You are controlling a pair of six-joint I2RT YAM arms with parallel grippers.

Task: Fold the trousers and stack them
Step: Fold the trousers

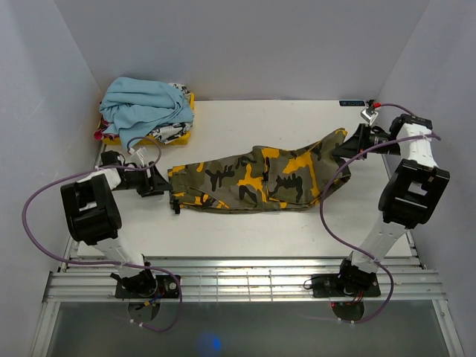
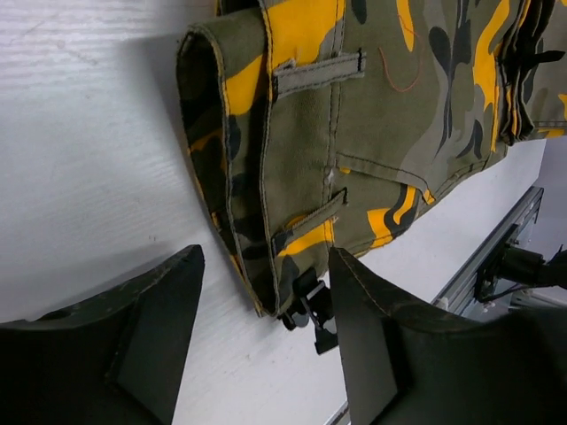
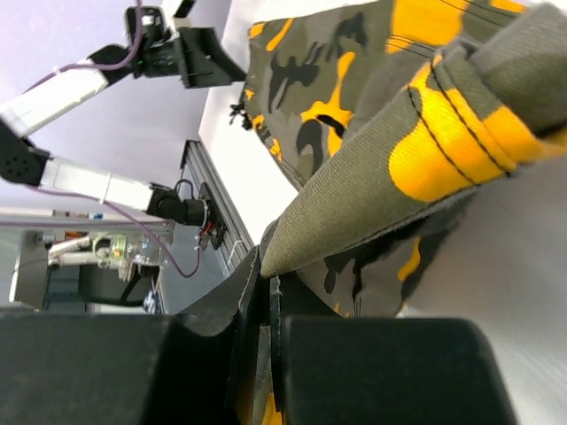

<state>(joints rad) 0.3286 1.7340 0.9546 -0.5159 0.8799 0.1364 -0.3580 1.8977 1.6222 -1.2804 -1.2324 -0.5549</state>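
The trousers [image 1: 253, 178] lie lengthwise across the middle of the counter [image 1: 245, 230], waist to my left and legs to my right, already doubled so one leg sits on the other.

At the far left corner a blue garment [image 1: 145, 104] is heaped on a printed garment [image 1: 175, 132], well apart from the trousers. I judge that corner is where the stack belongs, which would explain why the waist points that way.

My left end effector [image 1: 158, 181] sits low at the waist end with its fingers spread wide and nothing between them. The waistband [image 2: 221, 150] stands just ahead of the gap, its corner and a small black clip [image 2: 310, 310] nearest the finger on the near side of the counter. I cannot tell whether that finger touches the clip. I take this as a line-up: the jaws are wide enough to admit the thick doubled band, and low so one finger can slide under it.

Across the middle the cloth rests flat on the counter, with some wrinkling toward the right.

At the right end the cuff [image 1: 338, 141] rises off the counter toward the far right corner. My right end effector [image 3: 266, 274] pinches it, fingers pressed together on a folded edge of fabric. I judge that holding this end up draws the legs out straight and leaves it ready to be carried over toward the waist.

The fold in half is not yet made. The risk I see is the left fingers closing on only the top layer of the band, or snagging the clip.
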